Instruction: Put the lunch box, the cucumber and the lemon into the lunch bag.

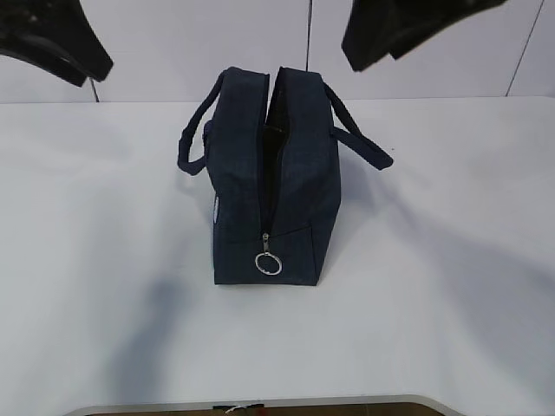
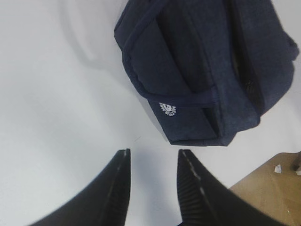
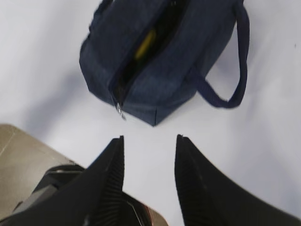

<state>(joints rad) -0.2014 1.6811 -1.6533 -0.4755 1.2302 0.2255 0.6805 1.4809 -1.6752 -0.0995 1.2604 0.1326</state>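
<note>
Lemon [image 3: 145, 44] lies inside the unzipped lunch bag [image 1: 295, 173].

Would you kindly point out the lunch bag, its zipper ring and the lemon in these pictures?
lunch bag [image 1: 299, 186]: exterior view, right side panel.
zipper ring [image 1: 267, 263]: exterior view, metal ring's rim.
lemon [image 3: 145, 44]: right wrist view, yellow sliver inside the opening.

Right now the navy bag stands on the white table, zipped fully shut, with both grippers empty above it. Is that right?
Not quite: the lunch bag is unzipped. The exterior view shows its top gaping, and the right wrist view shows something yellow inside. The rest holds: it stands on the white table, and the left gripper and right gripper are empty.
</note>
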